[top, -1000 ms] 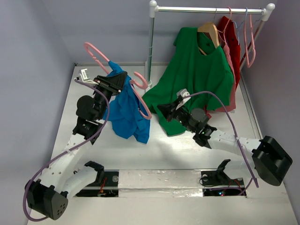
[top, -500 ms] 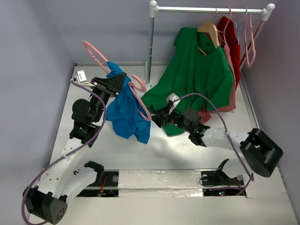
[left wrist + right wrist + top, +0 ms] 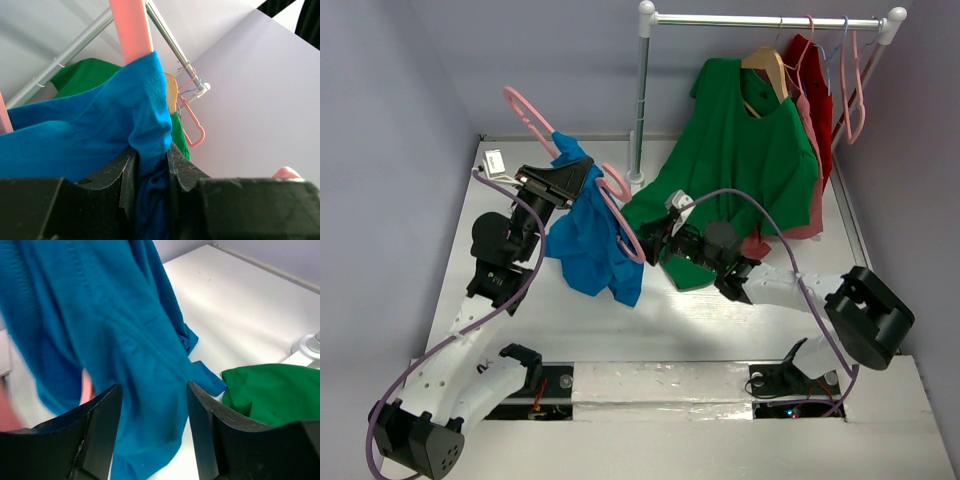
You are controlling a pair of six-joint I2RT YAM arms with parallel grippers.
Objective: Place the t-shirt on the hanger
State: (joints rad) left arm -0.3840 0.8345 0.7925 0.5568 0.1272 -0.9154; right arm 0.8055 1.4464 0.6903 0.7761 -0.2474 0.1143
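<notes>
The left gripper [image 3: 563, 180] was clamped on a fold of the t-shirt [image 3: 100, 135] and held it in the air to the left of the rail post [image 3: 642, 95]. The shirt hung bunched on the hanger [image 3: 530, 115], whose one arm stuck bare out of the cloth, away from the post, while the other ran down bare over the shirt's right edge on the post's near side. The right gripper [image 3: 152, 390], jaws apart and holding nothing, faced the hanging cloth from the post's near side. The step in hand seemed to be drawing the shirt over that lower arm. To do it well, the right fingers would need to pinch blue cloth alone at its loose edge, not the pink plastic, and pull along the arm, not across it, while the left grip stayed firm. The green t-shirt [image 3: 740, 150] draped to the right of the post, its hem just beside the right gripper and easily caught by mistake. The hanger's hook sat close to the post and could snag it. A wooden hanger [image 3: 767, 65], a red shirt [image 3: 815, 70] and bare pink hangers [image 3: 850, 85] hung farther right of the post, well clear.
</notes>
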